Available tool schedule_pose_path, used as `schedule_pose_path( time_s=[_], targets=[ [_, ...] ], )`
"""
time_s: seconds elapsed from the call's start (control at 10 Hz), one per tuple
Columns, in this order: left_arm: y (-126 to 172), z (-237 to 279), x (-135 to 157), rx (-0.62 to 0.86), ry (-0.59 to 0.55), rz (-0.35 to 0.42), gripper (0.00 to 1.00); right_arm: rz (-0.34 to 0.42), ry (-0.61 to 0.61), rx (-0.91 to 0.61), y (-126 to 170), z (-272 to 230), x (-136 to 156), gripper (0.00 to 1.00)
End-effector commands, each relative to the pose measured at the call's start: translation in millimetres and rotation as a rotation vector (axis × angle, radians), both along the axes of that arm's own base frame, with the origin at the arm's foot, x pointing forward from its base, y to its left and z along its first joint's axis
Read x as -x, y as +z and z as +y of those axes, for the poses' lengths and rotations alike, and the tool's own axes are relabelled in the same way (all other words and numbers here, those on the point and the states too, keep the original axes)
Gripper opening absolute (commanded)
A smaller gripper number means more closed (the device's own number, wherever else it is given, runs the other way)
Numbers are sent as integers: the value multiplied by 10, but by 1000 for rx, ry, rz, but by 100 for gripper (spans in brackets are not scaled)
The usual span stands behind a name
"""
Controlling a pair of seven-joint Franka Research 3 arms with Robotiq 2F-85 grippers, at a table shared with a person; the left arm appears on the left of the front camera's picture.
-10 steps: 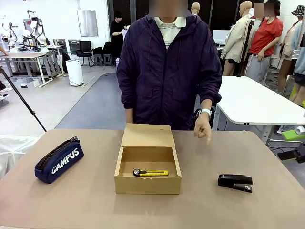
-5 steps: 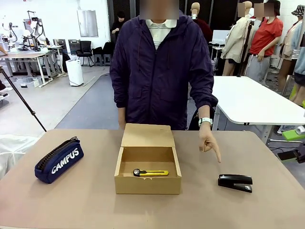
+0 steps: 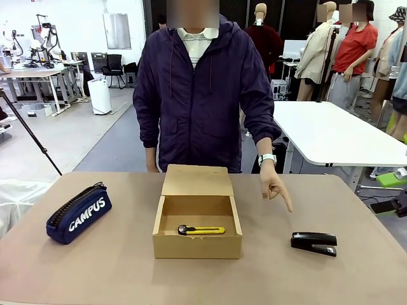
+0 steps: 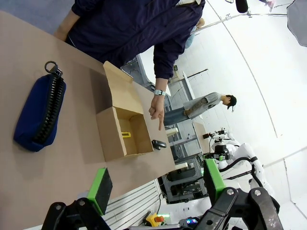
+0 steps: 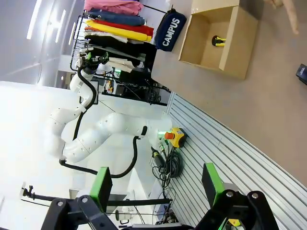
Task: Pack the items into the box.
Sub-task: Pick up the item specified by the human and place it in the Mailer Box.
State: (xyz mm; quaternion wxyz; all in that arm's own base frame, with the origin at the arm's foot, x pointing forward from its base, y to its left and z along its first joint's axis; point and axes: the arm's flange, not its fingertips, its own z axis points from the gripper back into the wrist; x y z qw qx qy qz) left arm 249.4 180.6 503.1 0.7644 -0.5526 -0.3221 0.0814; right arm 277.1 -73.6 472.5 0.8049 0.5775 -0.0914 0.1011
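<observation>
The brown cardboard box (image 3: 197, 244) stands open at the table's middle, its flap lid tilted back toward the person. A yellow-and-black utility knife (image 3: 201, 230) lies flat inside it. The black stapler (image 3: 314, 243) rests on the table to the box's right. The person's hand (image 3: 275, 188) points a finger down toward the stapler. In the left wrist view, my left gripper (image 4: 156, 187) is open and empty, high above the table, with the box (image 4: 115, 136), knife (image 4: 125, 134) and stapler (image 4: 159, 144) far below. My right gripper (image 5: 158, 184) is open too, away from the box (image 5: 232, 48).
A navy blue "CAMPUS" pencil case (image 3: 79, 214) lies at the table's left, well apart from the box. The person stands at the far edge behind the box. Bare brown tabletop (image 3: 114, 273) lies in front of the box and around the stapler.
The person has stepped slightly left and straightened. The pointing hand came down toward the stapler and now holds just above it. The box, knife and stapler have not moved.
</observation>
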Motion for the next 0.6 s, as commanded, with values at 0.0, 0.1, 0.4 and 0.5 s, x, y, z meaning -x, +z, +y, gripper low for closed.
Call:
schedule_pose_path(
  time_s=[0.0,0.1,0.4,0.5],
  targets=[
    [21,-3,-4,12,-1,-19,100,0,0,0,0,0,0,100],
    [21,-3,-4,12,-1,-19,100,88,20,266,184,239,-356,100],
    [21,-3,-4,12,-1,-19,100,275,74,851,204,915,-1050,100],
    [21,-3,-4,12,-1,-19,100,391,-13,1037,108,1077,-1133,100]
  ],
)
